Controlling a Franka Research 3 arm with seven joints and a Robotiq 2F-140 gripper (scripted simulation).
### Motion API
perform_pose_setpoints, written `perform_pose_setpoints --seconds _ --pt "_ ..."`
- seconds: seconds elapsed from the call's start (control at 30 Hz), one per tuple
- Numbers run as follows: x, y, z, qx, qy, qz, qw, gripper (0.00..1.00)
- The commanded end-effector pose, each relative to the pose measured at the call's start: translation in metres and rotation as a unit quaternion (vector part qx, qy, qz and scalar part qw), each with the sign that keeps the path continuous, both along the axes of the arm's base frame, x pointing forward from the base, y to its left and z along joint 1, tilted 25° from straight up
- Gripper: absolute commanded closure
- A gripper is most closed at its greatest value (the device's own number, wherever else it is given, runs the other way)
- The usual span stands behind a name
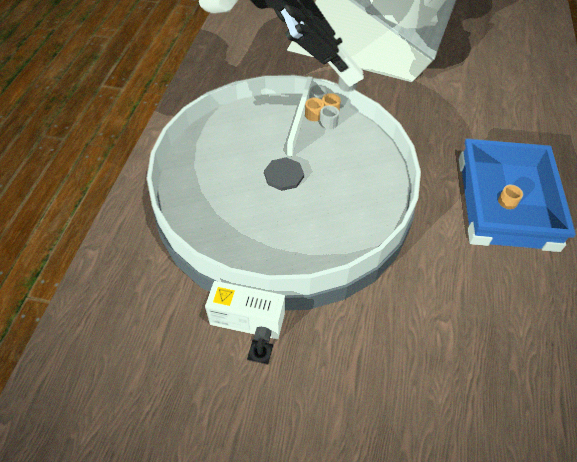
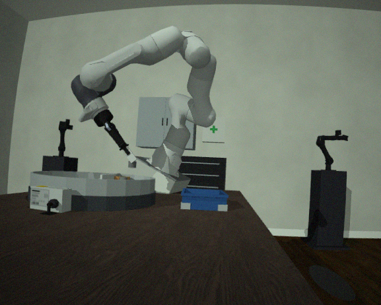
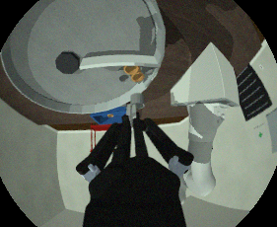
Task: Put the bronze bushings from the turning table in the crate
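Note:
My gripper [image 1: 350, 75] [image 2: 131, 158] [image 3: 132, 109] is shut on the wall of a steel bushing [image 1: 347, 86] [image 2: 132, 164] [image 3: 137, 100], which hangs at the fingertips above the far rim of the turning table [image 1: 280, 225] [image 2: 96, 189] [image 3: 96, 30]. Two bronze bushings [image 1: 314, 109] [image 1: 331, 102] [image 3: 131, 70] [image 3: 137, 77] and another steel bushing [image 1: 329, 117] stand close together on the turning table, beside the pale bar. A grey patch behind them is unclear. One bronze bushing [image 1: 511, 196] [image 3: 110, 115] is in the blue crate [image 1: 515, 240] [image 2: 205, 202].
The pale bar [image 1: 295, 131] [image 3: 115, 62] runs from near the dark hub [image 1: 284, 174] [image 3: 67, 62] to the turning table's raised rim. A white drive box [image 1: 245, 309] [image 2: 62, 199] sits at the near side. The robot's base [image 1: 380, 55] [image 2: 170, 183] stands behind the turning table.

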State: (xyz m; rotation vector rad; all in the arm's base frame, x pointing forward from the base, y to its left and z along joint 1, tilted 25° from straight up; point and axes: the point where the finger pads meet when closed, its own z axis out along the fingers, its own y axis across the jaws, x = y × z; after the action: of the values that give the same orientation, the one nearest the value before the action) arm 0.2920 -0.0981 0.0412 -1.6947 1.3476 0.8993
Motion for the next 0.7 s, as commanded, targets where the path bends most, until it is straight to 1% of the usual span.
perform_pose_setpoints --seconds 0.0,0.1,0.23,0.3,0.5,0.67 --pt "0.013 -0.004 0.000 0.003 0.005 -0.003 1.000 1.00" --pt "0.032 -0.014 -0.002 0.003 0.005 -0.003 1.000 1.00" --pt "0.065 -0.029 -0.006 0.003 0.005 -0.003 1.000 1.00" --pt "0.065 -0.029 -0.006 0.003 0.005 -0.003 1.000 1.00" --pt "0.115 -0.052 -0.012 0.003 0.005 -0.003 1.000 1.00" --pt "0.145 -0.066 -0.016 0.003 0.005 -0.003 1.000 1.00"
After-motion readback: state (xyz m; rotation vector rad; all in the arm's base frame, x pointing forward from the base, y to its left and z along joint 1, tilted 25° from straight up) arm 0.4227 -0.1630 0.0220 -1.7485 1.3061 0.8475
